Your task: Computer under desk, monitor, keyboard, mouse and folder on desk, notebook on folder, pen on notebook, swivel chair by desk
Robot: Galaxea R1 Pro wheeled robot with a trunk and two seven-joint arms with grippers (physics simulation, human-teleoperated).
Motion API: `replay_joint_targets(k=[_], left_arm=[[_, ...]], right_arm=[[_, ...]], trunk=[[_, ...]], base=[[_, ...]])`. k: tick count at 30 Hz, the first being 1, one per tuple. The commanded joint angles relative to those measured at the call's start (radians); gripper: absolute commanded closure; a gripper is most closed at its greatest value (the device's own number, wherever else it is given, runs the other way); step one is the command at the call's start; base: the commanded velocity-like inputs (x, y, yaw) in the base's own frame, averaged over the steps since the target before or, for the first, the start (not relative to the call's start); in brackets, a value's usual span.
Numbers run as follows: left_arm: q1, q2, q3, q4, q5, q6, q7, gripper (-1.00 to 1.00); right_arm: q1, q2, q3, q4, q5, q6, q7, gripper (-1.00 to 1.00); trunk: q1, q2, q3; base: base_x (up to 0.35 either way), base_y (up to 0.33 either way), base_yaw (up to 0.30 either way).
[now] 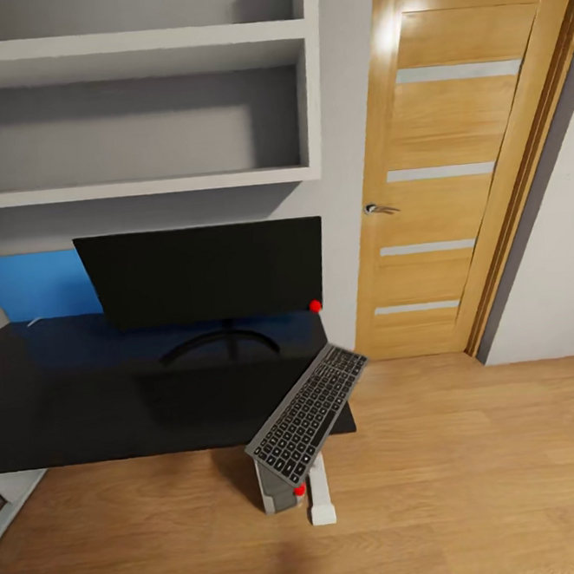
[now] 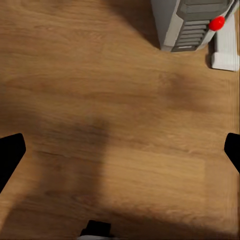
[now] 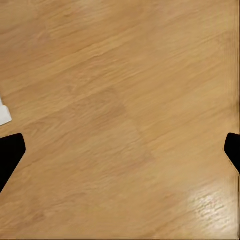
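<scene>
A: Starting from the monitor (image 1: pixel 200 273) as the landmark and going left to right, what stood where?

B: Left of the monitor and behind it, a flat bright blue panel (image 1: pixel 36 285) leaned at the wall; I could not tell whether it was the folder. The monitor itself stood upright on the glossy black desk (image 1: pixel 80 409), wide and matte, on a thin curved stand, a red dot at its lower right corner. Right of and in front of the monitor lay the keyboard (image 1: pixel 308 412), slim, grey-framed with black keys, on the desk's right front corner and jutting past the edge over the floor.

A: And its long axis?

B: It ran diagonally, from the end nearest the monitor's stand out toward the robot, so one short end hung off the desk. Below that overhang, under the desk's corner, sat the computer (image 2: pixel 187 25), a ribbed light grey box with a red dot, beside a white desk leg (image 2: pixel 224 47).

A: Which arm was nearer?

B: Judging by the wrist views, the left: the left gripper (image 2: pixel 120 152) looked down at wooden floor with the computer at the frame's edge, so the keyboard lay ahead of it and higher up. The right gripper (image 3: pixel 120 152) saw mostly plain planks. Both had fingers spread wide apart, holding nothing.

A: The next move?

B: Probably lifting the left arm to desk height and squaring the keyboard in front of the monitor; its overhang looked like a slip risk
</scene>
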Motion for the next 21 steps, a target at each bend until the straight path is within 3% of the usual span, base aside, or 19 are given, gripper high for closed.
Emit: replay_joint_targets(k=[1, 16, 21], left_arm=[[0.000, -0.001, 0.000, 0.005, -0.002, -0.001, 0.001, -1.00], [0.000, 0.001, -0.019, 0.022, -0.002, 0.000, 0.001, -1.00], [0.000, 0.001, -0.020, 0.023, -0.002, 0.000, 0.001, -1.00]], right_arm=[[-0.001, -0.001, 0.003, 0.000, -0.008, -0.006, -0.002, -1.00], [-0.001, -0.001, 0.002, 0.003, -0.008, -0.021, -0.002, -1.00], [-0.001, -0.001, 0.003, 0.003, -0.008, -0.022, -0.002, -1.00]], trunk=[[0.000, 0.000, 0.000], [0.000, 0.000, 0.005], [0.000, 0.000, 0.005]], base=[[0.197, -0.085, -0.274], [0.274, -0.164, -0.275], [0.116, -0.102, -0.060]])
